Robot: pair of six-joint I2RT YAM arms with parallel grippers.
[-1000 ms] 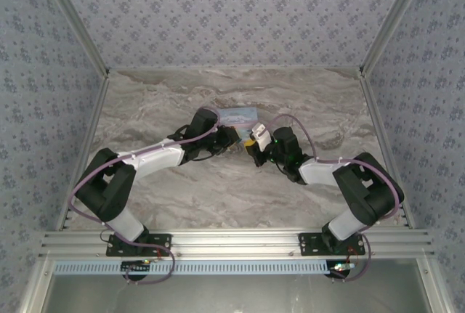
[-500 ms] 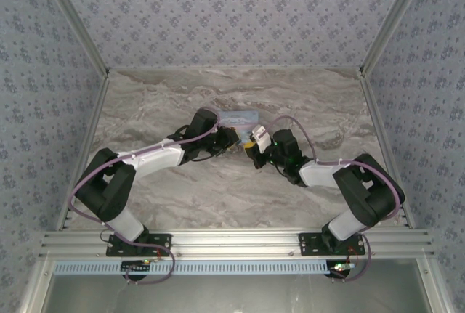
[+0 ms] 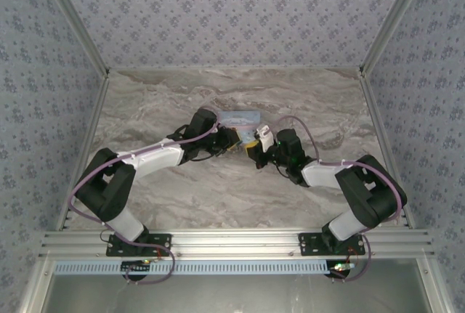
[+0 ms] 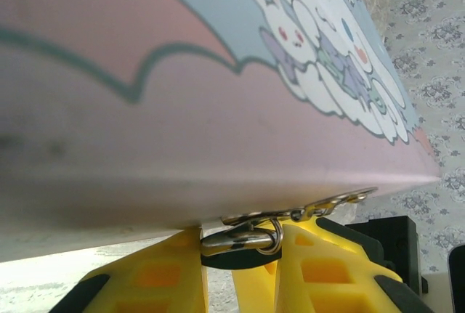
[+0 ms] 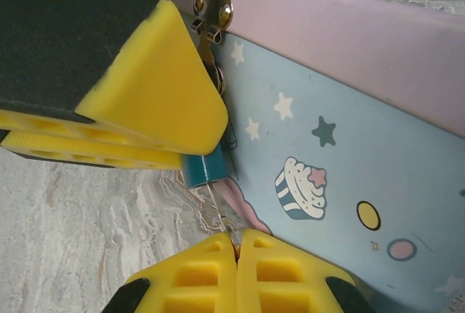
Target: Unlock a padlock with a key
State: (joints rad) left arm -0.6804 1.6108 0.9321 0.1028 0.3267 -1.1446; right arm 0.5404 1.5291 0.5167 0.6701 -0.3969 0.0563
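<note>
On the grey-veined marble tabletop [image 3: 218,193] the two arms meet at the near edge of a light-blue and pink rectangular cartoon tin [image 3: 240,118]. The left gripper [image 3: 232,141] and the right gripper [image 3: 254,152] sit just beside each other there. In the right wrist view the tiny teal-blue padlock [image 5: 202,169] hangs against the tin's star-and-cupcake side [image 5: 349,182]. It is below the tin's small shiny metal clasp [image 5: 213,6]. A broad yellow finger pad [image 5: 160,88] of the left gripper covers the padlock's upper part, so only the lower end of the body shows. The right gripper [image 5: 236,255] has its two yellow fingertips pressed together. They pinch the thin dark metal key [image 5: 221,215], a sliver that runs from the seam between them up to the underside of the padlock. In the left wrist view the left gripper [image 4: 240,253] has its fingers drawn in to a narrow gap under the tin's pink edge [image 4: 182,131]. A thin metal loop [image 4: 243,239] and a dark body sit clamped between them, which looks like the padlock, though it is blurred.
</note>
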